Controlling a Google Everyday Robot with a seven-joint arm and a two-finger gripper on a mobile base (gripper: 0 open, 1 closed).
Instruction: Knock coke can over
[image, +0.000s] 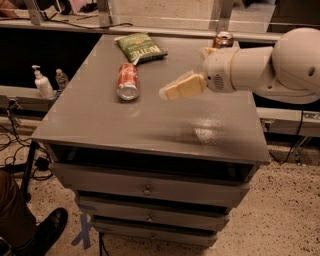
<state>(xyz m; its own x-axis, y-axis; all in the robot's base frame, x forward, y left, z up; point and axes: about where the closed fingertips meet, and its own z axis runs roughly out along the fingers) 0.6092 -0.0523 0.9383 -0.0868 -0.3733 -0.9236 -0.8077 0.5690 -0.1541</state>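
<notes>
Tipped on its side left of the open, empty gripper (167, 92) — red coke can (127, 81), writing hard to read. Farther back, green bag (141, 47); gold can (223, 38) partly hidden by arm (295, 65).

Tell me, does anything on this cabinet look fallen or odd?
Yes: the coke can lies on its side near the green chip bag, silver top toward the camera. No spill shows. The gripper hovers beside it, apart.

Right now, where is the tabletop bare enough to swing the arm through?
The whole front half of the table is bare, from the coke can on its side to the front edge, also under the gripper hovering mid-table. The back is crowded: chip bag, gold-brown can.
</notes>
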